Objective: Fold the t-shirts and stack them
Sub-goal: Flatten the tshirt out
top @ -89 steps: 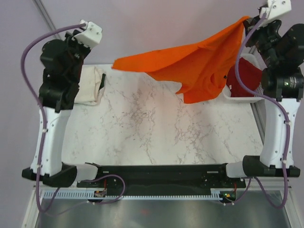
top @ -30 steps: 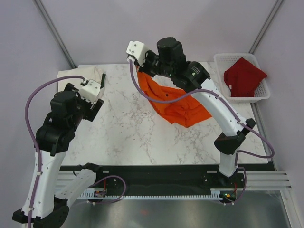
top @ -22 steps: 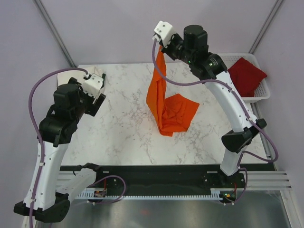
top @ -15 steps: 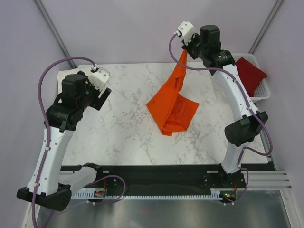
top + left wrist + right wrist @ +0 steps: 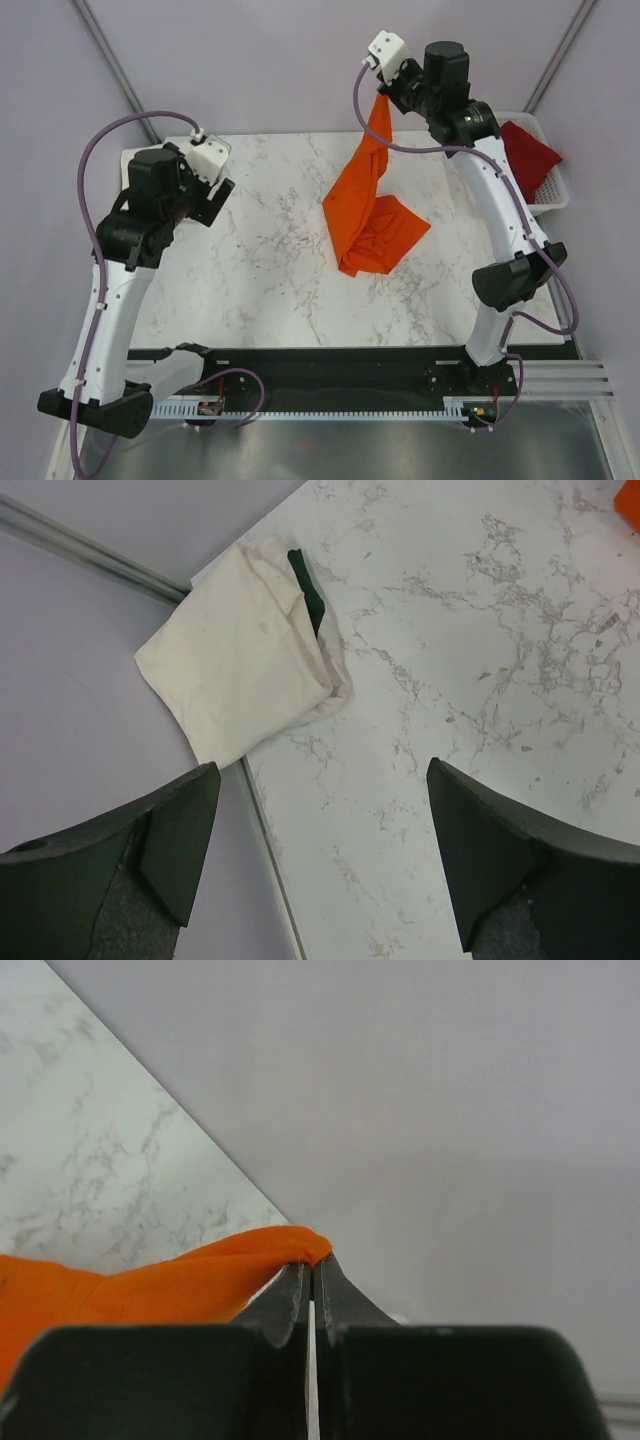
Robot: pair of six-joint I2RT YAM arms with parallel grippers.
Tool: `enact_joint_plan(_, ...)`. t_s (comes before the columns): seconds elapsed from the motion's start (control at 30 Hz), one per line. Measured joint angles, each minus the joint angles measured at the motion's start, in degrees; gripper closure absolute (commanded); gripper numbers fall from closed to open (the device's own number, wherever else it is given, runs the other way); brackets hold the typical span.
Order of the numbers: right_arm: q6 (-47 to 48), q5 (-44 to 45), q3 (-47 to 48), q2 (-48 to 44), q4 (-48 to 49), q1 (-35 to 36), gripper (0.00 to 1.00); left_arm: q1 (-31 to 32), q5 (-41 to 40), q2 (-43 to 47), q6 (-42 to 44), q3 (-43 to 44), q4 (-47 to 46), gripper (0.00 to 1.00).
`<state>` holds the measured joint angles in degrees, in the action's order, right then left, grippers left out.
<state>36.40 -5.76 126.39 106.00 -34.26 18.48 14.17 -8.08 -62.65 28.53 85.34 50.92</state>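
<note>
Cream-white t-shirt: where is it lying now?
The cream-white t-shirt lies folded over the table's far-left corner, seen in the left wrist view just beyond the open left fingers.

Cloth, soft and matt: orange t-shirt (image 5: 372,215), creased, centre of frame; cream-white t-shirt (image 5: 240,670), smooth-folded, upper left; dark red t-shirt (image 5: 530,160), rumpled, upper right, in a white plastic lattice basket (image 5: 552,206). Surface (image 5: 270,270): smooth white marble pattern with grey veins, low sheen. Left gripper (image 5: 320,790): matt black fingers (image 5: 485,850) with finely grained inner pads.
</note>
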Motion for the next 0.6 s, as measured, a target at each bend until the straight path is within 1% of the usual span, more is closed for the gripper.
enact_joint_plan(0.13,1.62,-1.25,8.66,1.77,1.14,9.07,1.00,-2.64,0.87,4.66,-0.85,-1.70,0.04,0.08)
enact_joint_plan(0.23,3.32,-1.44,15.02,3.39,5.31,15.54,1.00,-4.20,1.31,8.28,-1.36,-2.47,0.15,0.09)
enact_joint_plan(0.3,4.98,-1.42,16.52,3.43,9.05,18.27,1.00,-4.61,2.21,9.68,-1.66,-2.49,0.17,0.09)
enact_joint_plan(0.43,8.70,0.15,16.20,2.45,16.28,19.32,1.00,-4.81,3.23,10.78,-1.92,-2.49,0.28,0.09)
enact_joint_plan(0.53,10.14,1.66,15.13,2.40,19.30,17.59,1.00,-4.83,3.96,10.47,-1.95,-2.49,0.55,0.09)
enact_joint_plan(0.6,10.60,2.16,12.50,2.36,21.62,15.30,1.00,-4.83,4.37,9.79,-1.95,-2.49,0.85,0.09)
